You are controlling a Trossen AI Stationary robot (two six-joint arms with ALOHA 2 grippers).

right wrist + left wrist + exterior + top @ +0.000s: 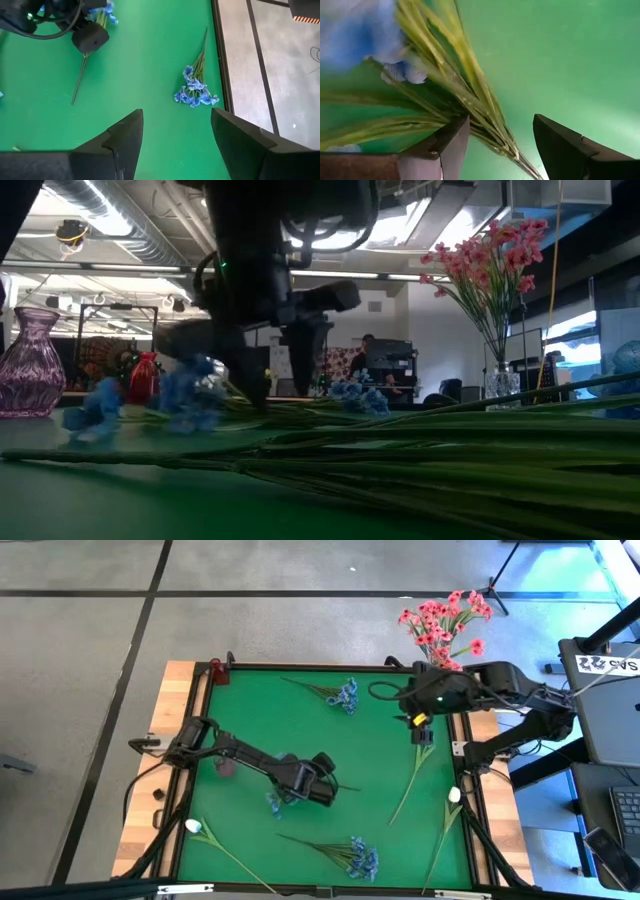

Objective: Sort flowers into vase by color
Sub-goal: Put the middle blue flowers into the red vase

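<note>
The left gripper [300, 792], jaws apart, straddles the green stems of a blue sprig [355, 35] lying near the middle of the green mat [380, 760]; the stems run between the two fingers [452, 142], and no squeeze shows yet. The right gripper [421, 728], jaws also apart and holding nothing, hangs above the mat near its right edge, toward the far corner.

The sort looks well short of finished. A full bunch of pink flowers [445, 625] already stands in a clear vase [500, 383] at the mat's far right corner. Everything else lies loose on the mat: a second blue sprig [343, 693] near the far edge, a third [358, 858] near the near edge, a white bud [194, 826] at the near left corner, another white bud [454, 795] on its long stem by the right edge, and a bare-looking green stem [412, 780] beside it, whose bloom hides under the right gripper.

A purple glass vase [28, 365] and a small red one [213, 670] wait at the left side, both apparently empty. In the low view, long stems cross the foreground. The left arm [240, 750] stretches across the left half of the mat, above the ground between the sprig and those vases.
</note>
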